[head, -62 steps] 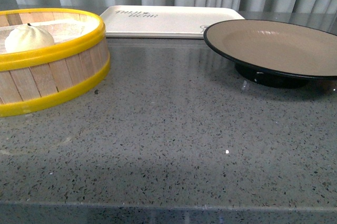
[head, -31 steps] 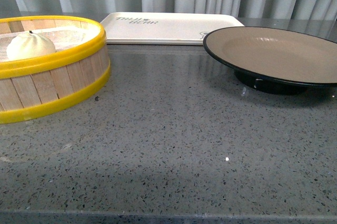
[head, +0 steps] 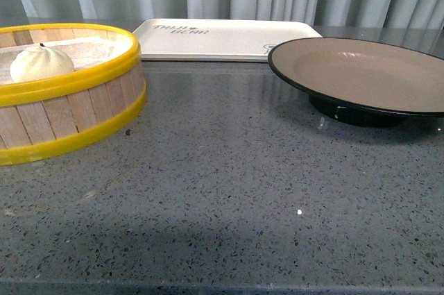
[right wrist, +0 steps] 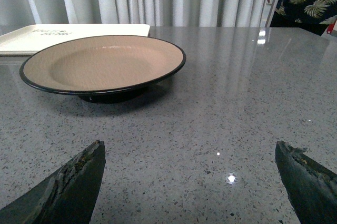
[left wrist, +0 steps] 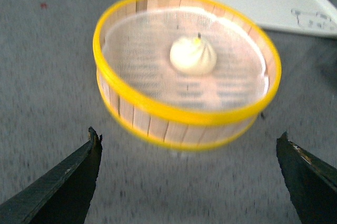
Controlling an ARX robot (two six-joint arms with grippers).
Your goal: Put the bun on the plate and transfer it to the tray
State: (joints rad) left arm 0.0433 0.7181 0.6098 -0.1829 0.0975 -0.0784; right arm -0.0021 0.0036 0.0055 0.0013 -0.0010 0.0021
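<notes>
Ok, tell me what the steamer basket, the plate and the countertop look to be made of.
Steamer basket: pale wood or bamboo slats, matte; its yellow hoops look like smooth plastic. Plate: glazed ceramic or melamine, I can't tell which; tan inside, black rim, soft sheen. Countertop: polished speckled grey stone or quartz, showing glossy reflections.

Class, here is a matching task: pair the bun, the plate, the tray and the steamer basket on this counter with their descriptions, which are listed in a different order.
Column 1:
1. bun
2. plate
3. tray
4. steamer basket

Column 2:
A. wooden slats, yellow rims
B. white, pleated top
C. cream-white, dark lettering
D. tan inside, black rim

Pairs: 1-B, 2-D, 3-C, 4-A
</notes>
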